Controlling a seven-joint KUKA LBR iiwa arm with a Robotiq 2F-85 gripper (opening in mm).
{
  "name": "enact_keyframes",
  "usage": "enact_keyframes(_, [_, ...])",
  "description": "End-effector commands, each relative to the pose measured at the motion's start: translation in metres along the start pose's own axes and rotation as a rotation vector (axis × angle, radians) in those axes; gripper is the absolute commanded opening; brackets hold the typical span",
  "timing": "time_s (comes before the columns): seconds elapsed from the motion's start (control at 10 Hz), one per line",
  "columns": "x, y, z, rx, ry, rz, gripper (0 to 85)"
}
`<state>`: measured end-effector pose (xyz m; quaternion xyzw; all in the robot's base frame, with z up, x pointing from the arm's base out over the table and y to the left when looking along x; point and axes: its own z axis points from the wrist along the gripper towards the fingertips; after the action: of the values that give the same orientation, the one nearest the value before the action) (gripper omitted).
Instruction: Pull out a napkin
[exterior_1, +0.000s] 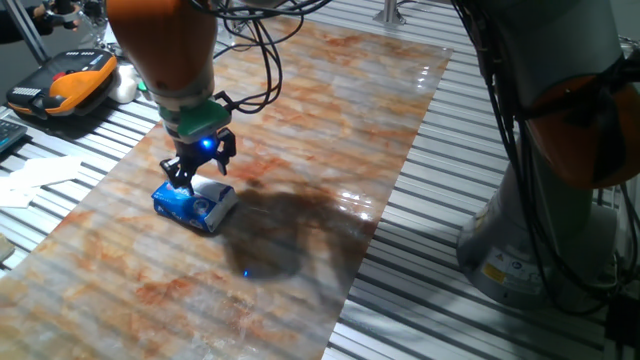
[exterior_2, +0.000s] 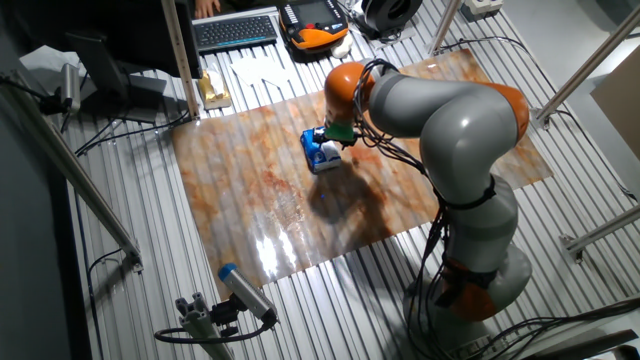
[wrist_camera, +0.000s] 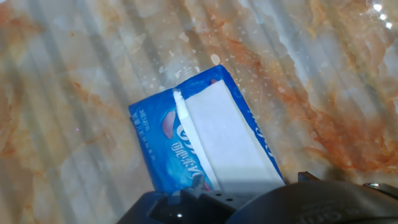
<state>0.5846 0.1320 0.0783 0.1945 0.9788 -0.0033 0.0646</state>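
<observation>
The end effector (exterior_1: 200, 172) hangs just above the pack (exterior_1: 194, 204), its dark fingers pointing down at the pack's top, with a blue light glowing between them. The fingers stand wide apart and pinch nothing; the hand view shows only a dark part of the end effector (wrist_camera: 249, 202) along its bottom edge.

The pack is blue and white and lies flat on the marbled orange-and-white slab (exterior_1: 300, 140) that covers the table (exterior_1: 430, 240), a bed of grey metal slats. In the hand view the pack (wrist_camera: 163, 149) runs from 12 o'clock, where one corner points up, down toward 6 o'clock, where it passes under the end effector. A white sheet, the napkin (wrist_camera: 227, 140), lies along the pack's top on its 3 o'clock half, flat and touching the blue wrapper; its lower end is hidden by the end effector, so I cannot tell how far out of the pack it is.

In the other fixed view the pack (exterior_2: 322, 154) sits about a pack's length in from the slab's 12 o'clock edge, with the end effector (exterior_2: 334, 138) just over it. A keyboard (exterior_2: 236, 30) lies beyond the slab at 11 o'clock.
</observation>
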Motion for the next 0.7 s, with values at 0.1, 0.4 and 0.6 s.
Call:
enact_keyframes(0.1, [-0.001, 0.001, 0.005, 0.007, -0.01, -0.004, 51.0])
enact_keyframes(0.4, [-0.002, 0.002, 0.012, 0.008, -0.019, -0.005, 51.0])
enact_keyframes(0.6, [-0.002, 0.002, 0.012, 0.008, -0.019, -0.005, 51.0])
